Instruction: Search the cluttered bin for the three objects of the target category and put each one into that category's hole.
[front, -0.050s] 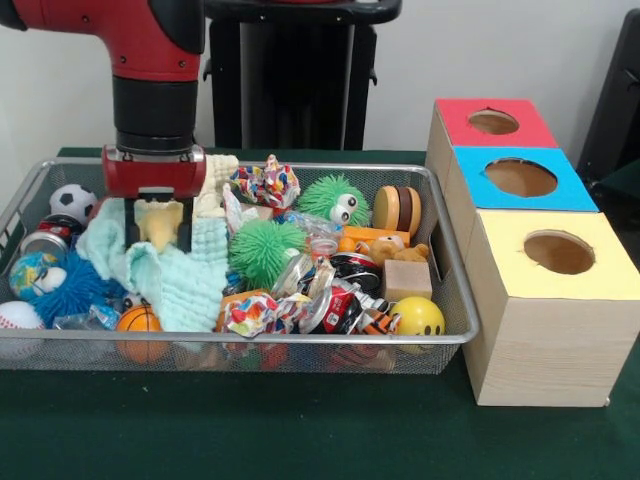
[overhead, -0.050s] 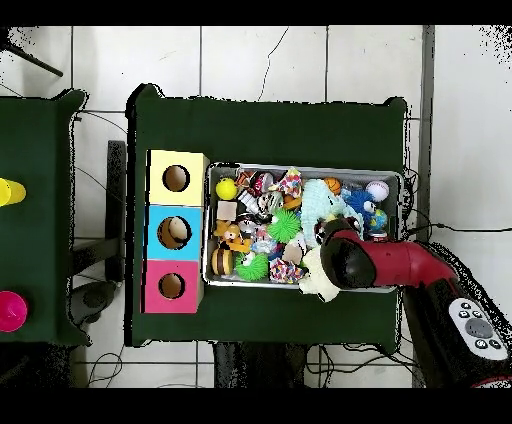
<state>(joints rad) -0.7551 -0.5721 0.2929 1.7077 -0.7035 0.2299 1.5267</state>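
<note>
The red and black arm (front, -0.050s: 150, 60) comes down over the wire bin (front, -0.050s: 440, 340), and its gripper (front, -0.050s: 158, 222) sits at about nine o'clock in the front view, low over a pale mint cloth (front, -0.050s: 180, 275) heaped among the clutter. A cream-coloured object (front, -0.050s: 160, 218) shows right at the gripper's tips, but whether the fingers are closed on it or merely around it cannot be told from either view. The front view alone shows the bin's small things clearly: a soccer ball (front, -0.050s: 72, 200) at ten o'clock, a blue spiky ball (front, -0.050s: 70, 290) and a small basketball (front, -0.050s: 139, 320) toward eight o'clock, two green spiky balls (front, -0.050s: 262, 250) near the centre, a yellow smiley ball (front, -0.050s: 418, 316) at five o'clock and a wooden block (front, -0.050s: 407, 279) beside it. It also shows three wooden boxes at three o'clock, just beside the bin, topped red (front, -0.050s: 494, 122), blue (front, -0.050s: 520, 178) and yellow (front, -0.050s: 558, 252), each with a round hole. The overhead view adds what the front cannot: the arm (overhead, -0.050s: 385, 265) hides the gripper from above, the boxes (overhead, -0.050s: 176, 231) stand in a column at nine o'clock touching the bin (overhead, -0.050s: 305, 168), and yellow and pink cups (overhead, -0.050s: 8, 190) sit on a neighbouring table at the far nine o'clock edge.
</note>
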